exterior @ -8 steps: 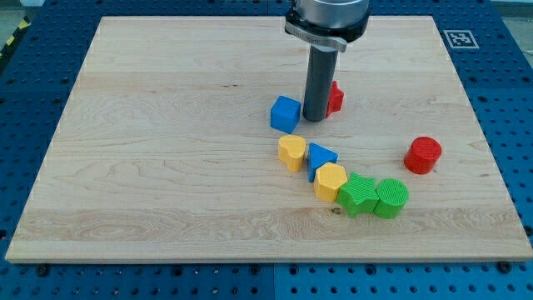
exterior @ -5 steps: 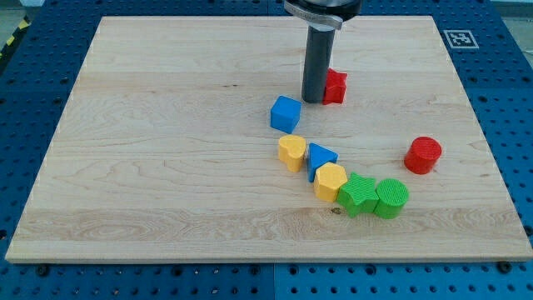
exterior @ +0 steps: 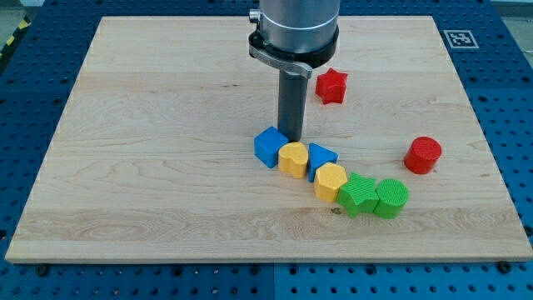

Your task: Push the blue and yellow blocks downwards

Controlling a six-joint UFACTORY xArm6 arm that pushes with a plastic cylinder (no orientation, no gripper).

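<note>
We carry no gripper; my tip (exterior: 290,137) sits just above the blue cube (exterior: 267,147) at seven o'clock and the yellow block (exterior: 292,157) at six o'clock, mid-board.

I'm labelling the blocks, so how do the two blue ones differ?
The blue cube is boxy, at the view's left end of the row; the blue triangle is a wedge, between the yellow heart and yellow hexagon. My tip stands just above the cube and heart, farther from the triangle. Both share the colour.
</note>
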